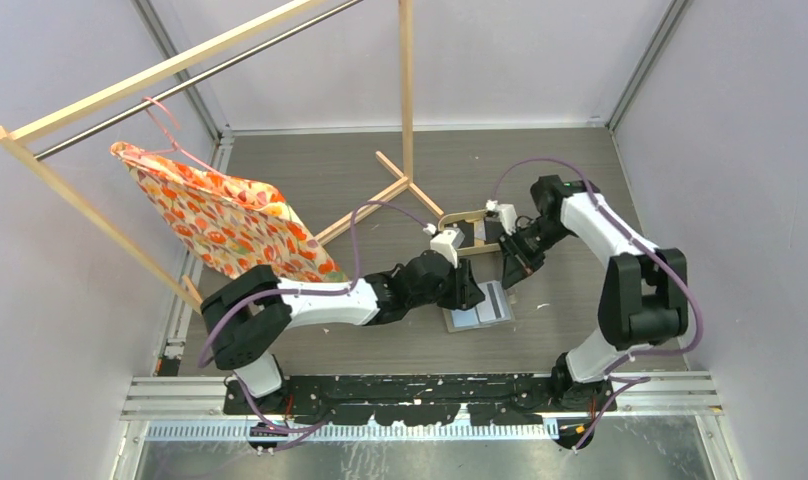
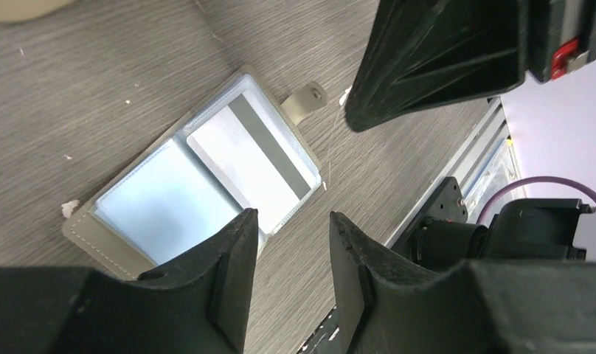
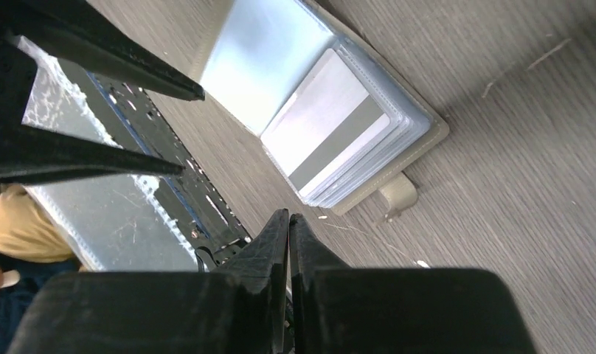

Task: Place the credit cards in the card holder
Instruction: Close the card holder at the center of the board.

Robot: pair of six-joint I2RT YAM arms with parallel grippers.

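- The left claw point(image 2: 293, 221) fills the bottom of its own wrist view. Its two black fingers point(image 2: 232, 254) stand apart with bare tabletop point(image 2: 96, 88) showing in the gap, so it is released and grasps nothing.
- The right claw point(image 3: 289, 217) is clenched. Its fingers point(image 3: 269, 243) are pressed together along a thin seam, and nothing can be seen pinched between them.
- The card holder point(image 2: 133, 199) lies opened flat on the grey wood-grain tabletop, in the middle of the scene between the two arms and on the near side.
- Its clear plastic sleeves face up, and the grey-taupe cover shows as a stitched border around them.
- One whitish credit card point(image 2: 240, 155) with a grey stripe along its length sits in the top sleeve of the holder's right half.
- The sleeve on the left half looks pale and glossy, and I cannot tell what it holds.
- The small snap tab point(image 2: 307, 99) sticks out from the edge of the half that carries the card.
- From overhead, the left claw hangs over the far-left part of the holder, while the right claw is just past its far-right corner, near the tab.
- A light-wood tray point(image 1: 467, 216) lies just beyond both claws.
- At the far left, an orange patterned cloth point(image 1: 225, 220) hangs from a wooden rack point(image 1: 160, 72).
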